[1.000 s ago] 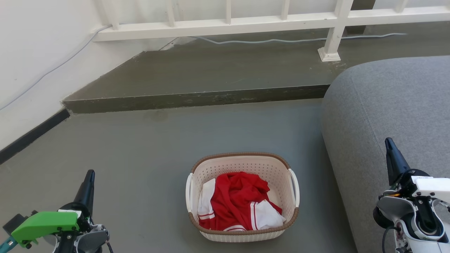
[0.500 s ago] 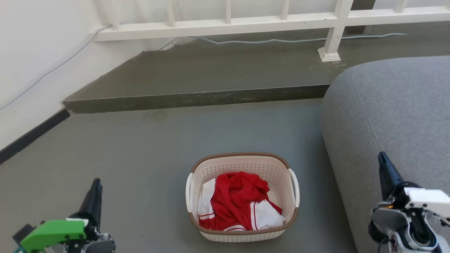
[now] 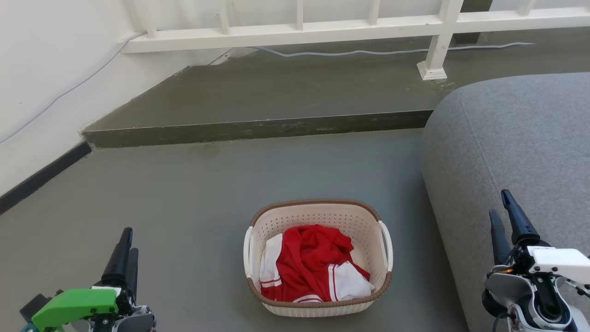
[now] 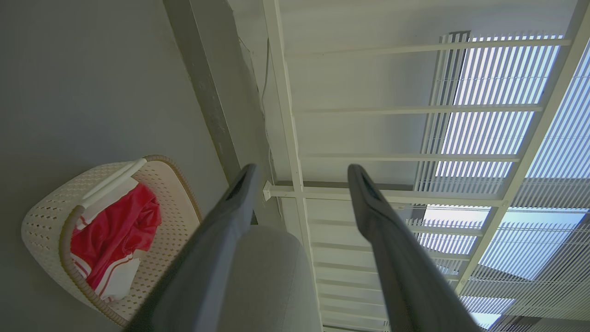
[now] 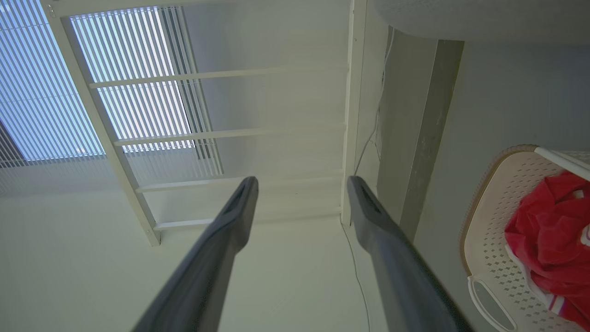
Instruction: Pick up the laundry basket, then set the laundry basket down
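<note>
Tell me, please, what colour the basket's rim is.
The rim is brown, woven-look; the head view shows it best.

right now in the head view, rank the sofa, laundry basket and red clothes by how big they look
1. grey sofa, largest even though the frame cuts it off
2. laundry basket
3. red clothes, smallest, lying inside the basket

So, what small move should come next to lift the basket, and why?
The laundry basket sits on the floor untouched, while the left gripper and right gripper, both open, hang far out on either side of it. So probably bring both inward and down toward its white side handles.
</note>
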